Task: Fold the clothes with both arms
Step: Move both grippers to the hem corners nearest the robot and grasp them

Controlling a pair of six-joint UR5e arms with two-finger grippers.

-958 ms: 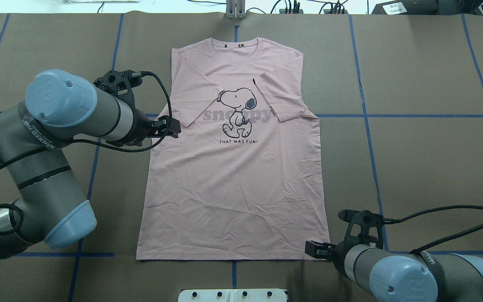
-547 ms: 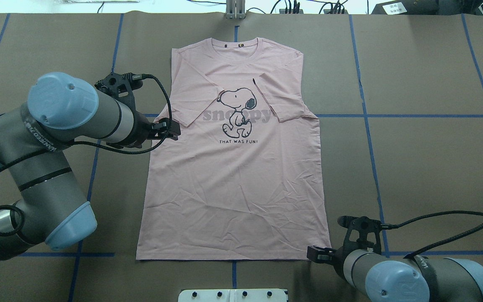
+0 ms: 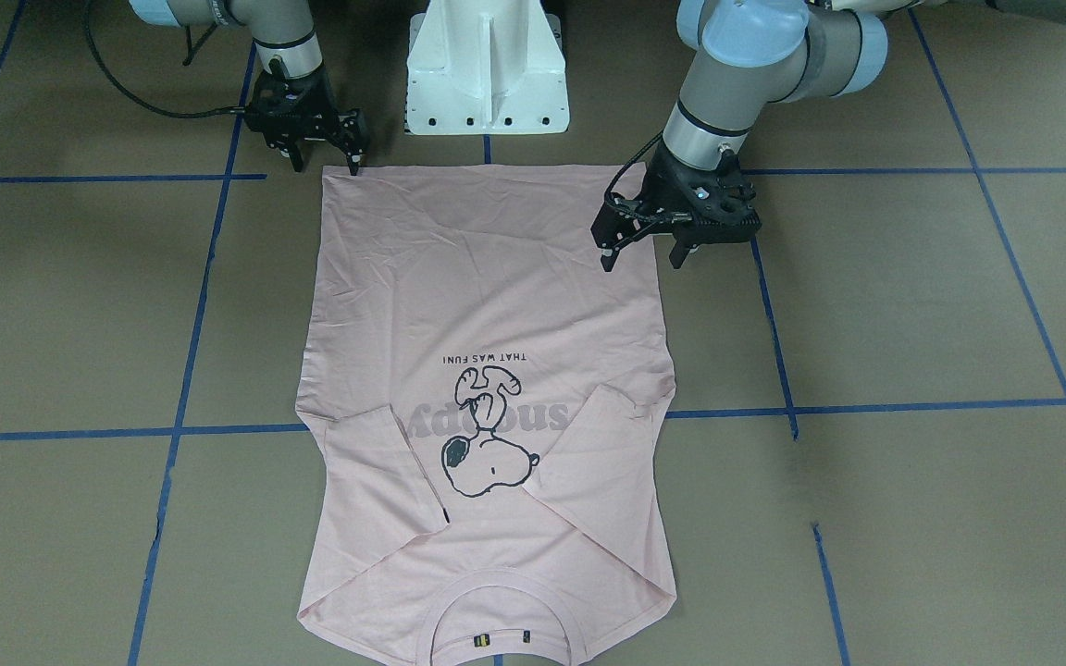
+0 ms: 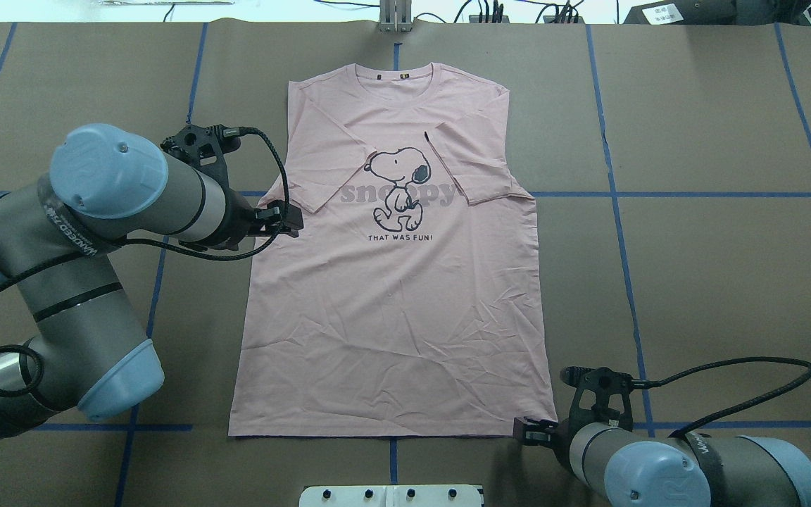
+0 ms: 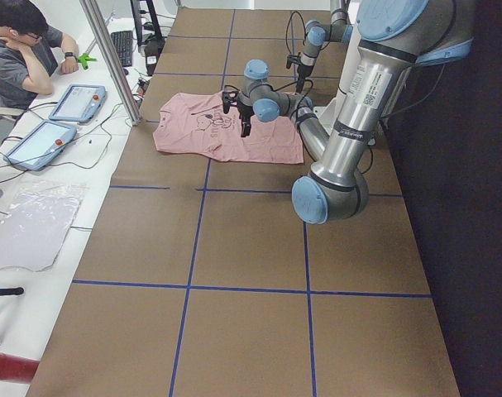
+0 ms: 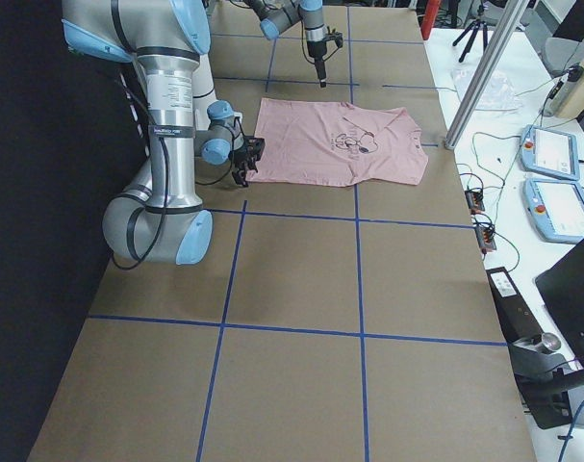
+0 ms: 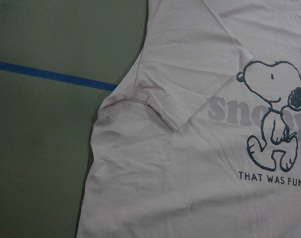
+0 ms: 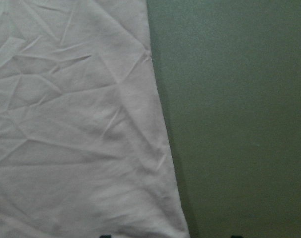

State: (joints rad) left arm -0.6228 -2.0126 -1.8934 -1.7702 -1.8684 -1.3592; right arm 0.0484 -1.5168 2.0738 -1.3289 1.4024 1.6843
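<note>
Shirt [image 3: 487,305] lies flat on the table [image 3: 912,305], print up, sleeves [image 3: 371,462] folded in.
Front view: the left gripper [image 3: 642,257], jaws apart, straddles the shirt's side edge, and the right gripper [image 3: 325,165], jaws apart, is at a hem corner. Overhead: left at the shirt's left edge, right at the near right corner. Right wrist: that corner shows low in view.

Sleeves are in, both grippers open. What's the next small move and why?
Probably lower the right gripper and close on the hem corner of the T-shirt: its open jaws straddle that corner in the right wrist view, close to the cloth. The left gripper hangs open, higher, over the opposite side edge.
</note>
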